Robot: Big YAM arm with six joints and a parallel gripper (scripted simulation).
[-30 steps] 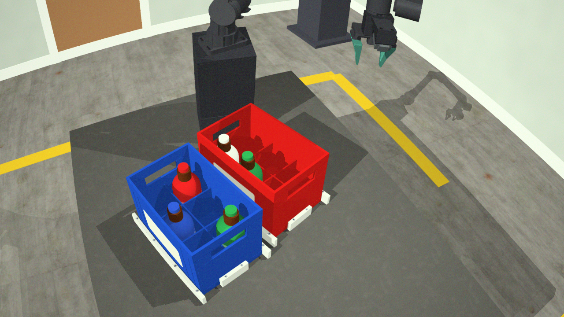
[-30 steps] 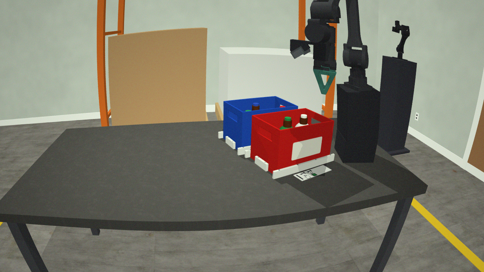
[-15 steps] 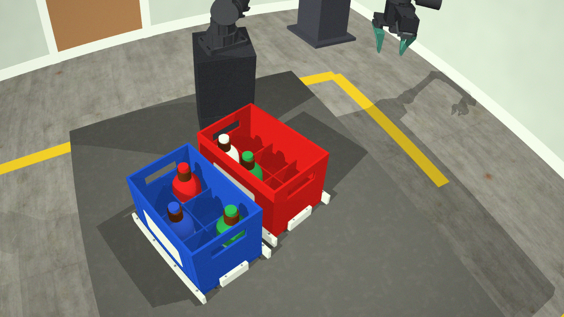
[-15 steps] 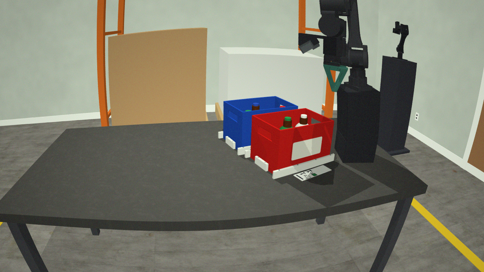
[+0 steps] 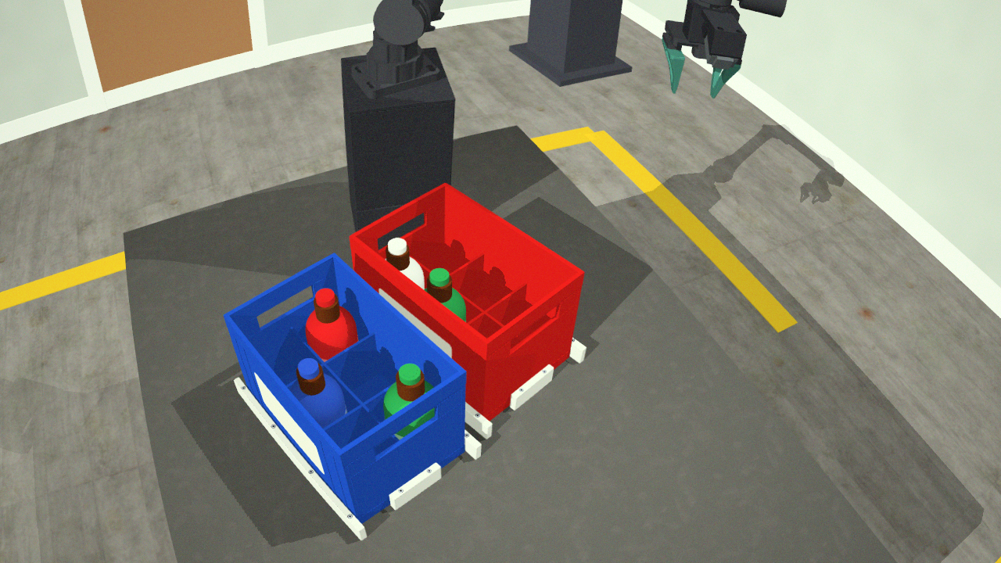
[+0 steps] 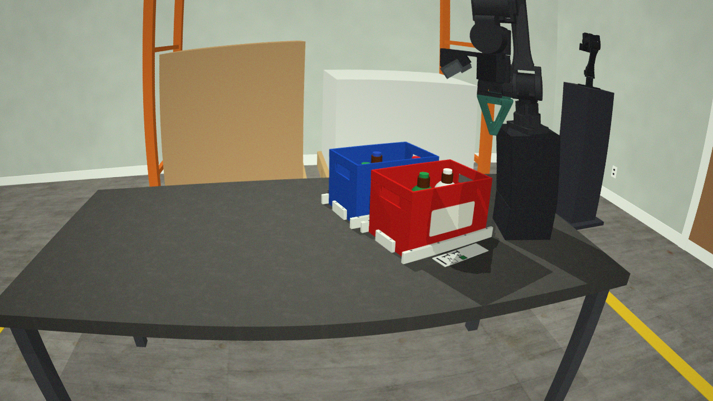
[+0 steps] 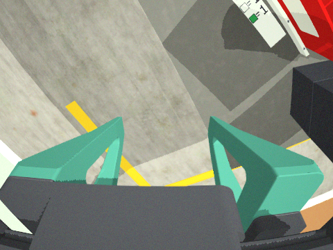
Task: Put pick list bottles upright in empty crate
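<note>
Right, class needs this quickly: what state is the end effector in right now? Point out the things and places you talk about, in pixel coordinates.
End effector (image 5: pixel 694 94) (image 6: pixel 493 133) (image 7: pixel 166 124): open, nothing between its fingers.

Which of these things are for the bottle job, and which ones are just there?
For the job:
- gripper
- red crate
- blue crate
- bottles inside both crates
- pick list

Just there:
- brown board
- orange frame
- white block
- wall socket
</note>
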